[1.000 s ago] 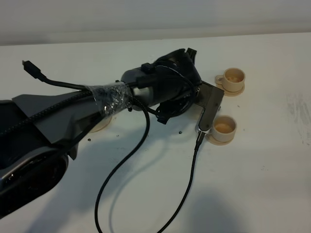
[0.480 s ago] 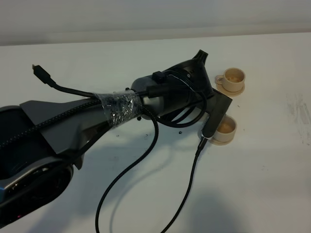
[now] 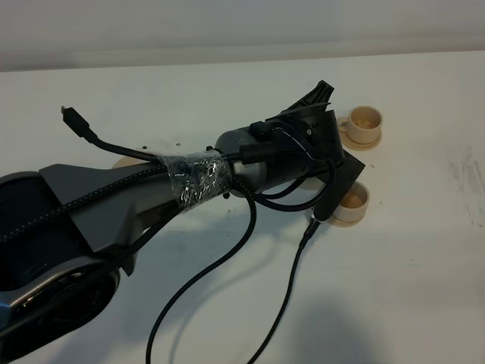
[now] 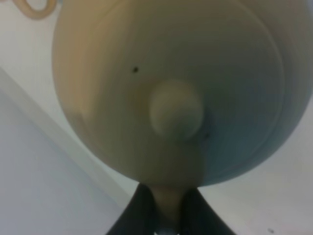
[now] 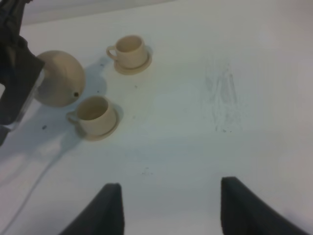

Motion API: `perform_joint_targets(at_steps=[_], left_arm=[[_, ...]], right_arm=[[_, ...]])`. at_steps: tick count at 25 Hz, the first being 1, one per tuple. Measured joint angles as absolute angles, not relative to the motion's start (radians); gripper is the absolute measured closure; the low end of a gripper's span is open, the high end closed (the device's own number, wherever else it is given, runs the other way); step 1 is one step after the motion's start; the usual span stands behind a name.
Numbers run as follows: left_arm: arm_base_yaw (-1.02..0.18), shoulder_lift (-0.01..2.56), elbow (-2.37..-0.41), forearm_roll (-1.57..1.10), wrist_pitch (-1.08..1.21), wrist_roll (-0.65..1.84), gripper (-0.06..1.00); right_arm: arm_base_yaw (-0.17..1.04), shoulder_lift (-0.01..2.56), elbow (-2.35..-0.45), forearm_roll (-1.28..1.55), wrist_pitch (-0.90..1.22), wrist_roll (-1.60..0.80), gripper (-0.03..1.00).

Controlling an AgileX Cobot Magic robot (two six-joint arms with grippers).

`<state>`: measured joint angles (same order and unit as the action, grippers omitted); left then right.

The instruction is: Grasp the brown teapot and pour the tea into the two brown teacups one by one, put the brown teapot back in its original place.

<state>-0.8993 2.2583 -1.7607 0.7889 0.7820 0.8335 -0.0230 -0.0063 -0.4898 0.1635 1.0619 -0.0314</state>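
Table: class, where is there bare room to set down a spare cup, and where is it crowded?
In the high view, bare table lies right of the far teacup and the near teacup, and along the front, right of the hanging cable. Crowded: the brown teapot, held in the left gripper, is close beside both cups.

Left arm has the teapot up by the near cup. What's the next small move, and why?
Probably tip the brown teapot toward the nearer teacup. The left jaws are shut on its handle, and it hangs off the table close beside that cup. I can't see the spout, so go slowly.
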Motion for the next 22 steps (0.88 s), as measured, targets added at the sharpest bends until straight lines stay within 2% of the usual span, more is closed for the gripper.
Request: perform_joint_targets(at_steps=[22], left_arm=[[-0.936,2.26,-1.761,0.897,0.79,0.84,0.84]], right_arm=[[-0.023,-0.006,-0.49,0.163,1.062,-0.031,0.5]])
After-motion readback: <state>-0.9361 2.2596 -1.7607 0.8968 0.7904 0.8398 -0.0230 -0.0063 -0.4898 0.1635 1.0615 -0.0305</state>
